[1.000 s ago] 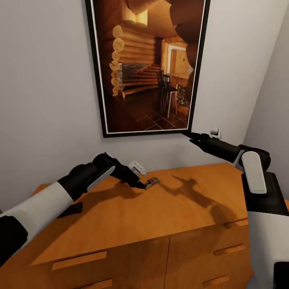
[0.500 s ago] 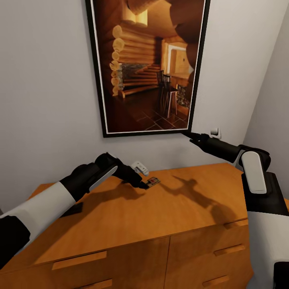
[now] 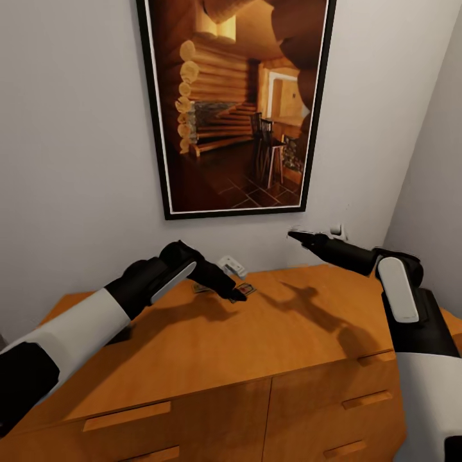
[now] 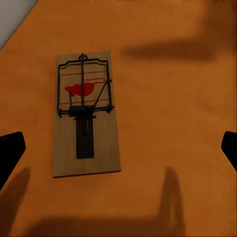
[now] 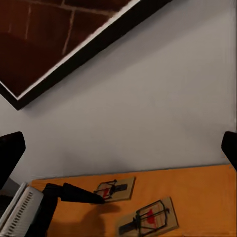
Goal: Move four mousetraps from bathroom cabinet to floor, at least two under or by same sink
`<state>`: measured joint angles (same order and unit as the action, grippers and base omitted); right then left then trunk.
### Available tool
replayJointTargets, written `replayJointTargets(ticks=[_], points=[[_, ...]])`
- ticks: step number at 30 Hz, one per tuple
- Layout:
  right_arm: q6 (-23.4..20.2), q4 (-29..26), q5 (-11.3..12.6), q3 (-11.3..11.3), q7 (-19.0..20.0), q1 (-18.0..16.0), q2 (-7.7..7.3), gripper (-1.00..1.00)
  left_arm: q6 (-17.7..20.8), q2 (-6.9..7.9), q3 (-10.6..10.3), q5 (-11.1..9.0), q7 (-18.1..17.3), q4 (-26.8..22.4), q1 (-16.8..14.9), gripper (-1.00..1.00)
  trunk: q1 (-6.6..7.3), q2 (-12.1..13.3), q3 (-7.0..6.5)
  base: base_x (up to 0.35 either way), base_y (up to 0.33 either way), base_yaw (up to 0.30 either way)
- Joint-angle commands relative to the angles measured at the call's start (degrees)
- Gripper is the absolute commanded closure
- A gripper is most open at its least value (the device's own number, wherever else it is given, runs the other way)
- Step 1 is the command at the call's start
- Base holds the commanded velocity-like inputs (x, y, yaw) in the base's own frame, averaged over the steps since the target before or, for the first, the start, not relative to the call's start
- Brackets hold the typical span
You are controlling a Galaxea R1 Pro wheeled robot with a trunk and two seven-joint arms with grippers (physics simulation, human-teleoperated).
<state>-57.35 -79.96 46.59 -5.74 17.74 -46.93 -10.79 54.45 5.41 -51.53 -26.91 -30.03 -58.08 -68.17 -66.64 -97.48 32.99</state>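
1. I am steering the left pincer (image 3: 236,296) low over the top of the orange-brown cabinet (image 3: 269,333). Compared with a second ago it has slid forward and now covers part of the mousetrap (image 3: 247,292), with a second mousetrap (image 3: 202,289) peeking out just behind its fingers.
2. In my judgement this means I am lining up a grasp, not yet holding anything.
3. The left wrist view is showing what the head view hides: the mousetrap (image 4: 86,116) is lying flat on the cabinet top, its dark fingertips (image 4: 10,150) spread wide at either edge, the trap sitting nearer one tip than the other and touching neither.
4. The right pincer (image 3: 296,236) has dropped a little and is hanging in the air near the wall, well apart from the traps. Its wrist view is showing its tips spread open and empty, with two mousetraps (image 5: 147,223) side by side below the framed picture (image 3: 234,106).
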Motion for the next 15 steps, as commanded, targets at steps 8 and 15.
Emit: replayJointTargets(ticks=[8,15], points=[[-0.15,0.06,-1.33,1.56,0.61,2.54,-0.34,-1.0,2.71,-2.55,2.49,0.38,0.09,2.53,-0.7,-1.0,0.0,-0.03,0.06,0.0,0.0,0.0],[-0.13,0.06,-1.46,1.88,0.56,4.79,-0.33,-1.0,3.97,-4.8,4.75,0.79,0.34,4.77,-2.97,-1.0,0.0,-0.03,0.06,0.0,0.0,0.0]])
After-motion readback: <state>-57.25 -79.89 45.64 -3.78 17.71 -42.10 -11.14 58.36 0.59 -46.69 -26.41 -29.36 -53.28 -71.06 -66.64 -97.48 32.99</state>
